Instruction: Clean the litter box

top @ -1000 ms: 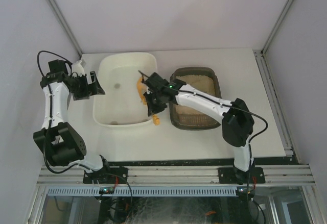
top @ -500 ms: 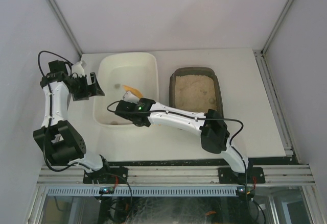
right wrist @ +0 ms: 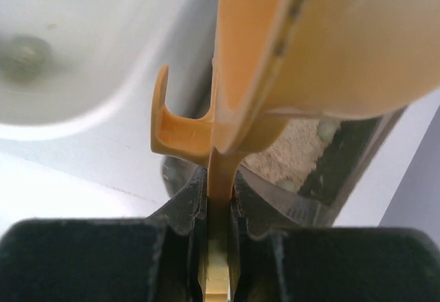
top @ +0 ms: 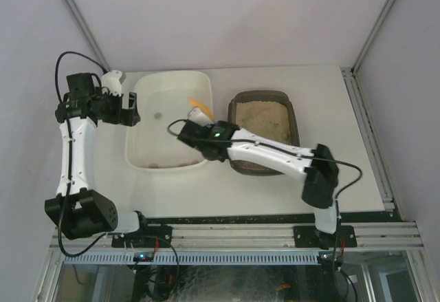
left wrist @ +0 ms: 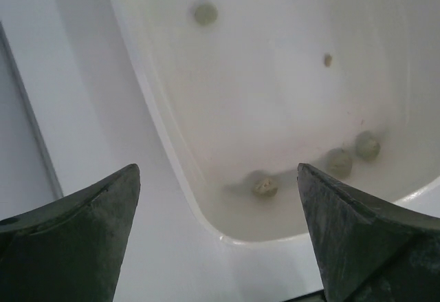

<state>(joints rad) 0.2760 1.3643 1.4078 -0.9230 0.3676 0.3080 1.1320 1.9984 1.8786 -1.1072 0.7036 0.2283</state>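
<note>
White links (top: pixel 71 154), black joints (top: pixel 320 178), black cables (top: pixel 69 58), dark wedge-shaped left end effector fingers (left wrist: pixel 75 233).

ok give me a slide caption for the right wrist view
Right tool clamped on an orange plastic scoop; white plastic tub at left, dark grey-brown litter box at right.

No readable text, label or number anywhere.

Litter box (top: pixel 261 95) lies right of the tub (top: pixel 155 140), seemingly apart.
</note>
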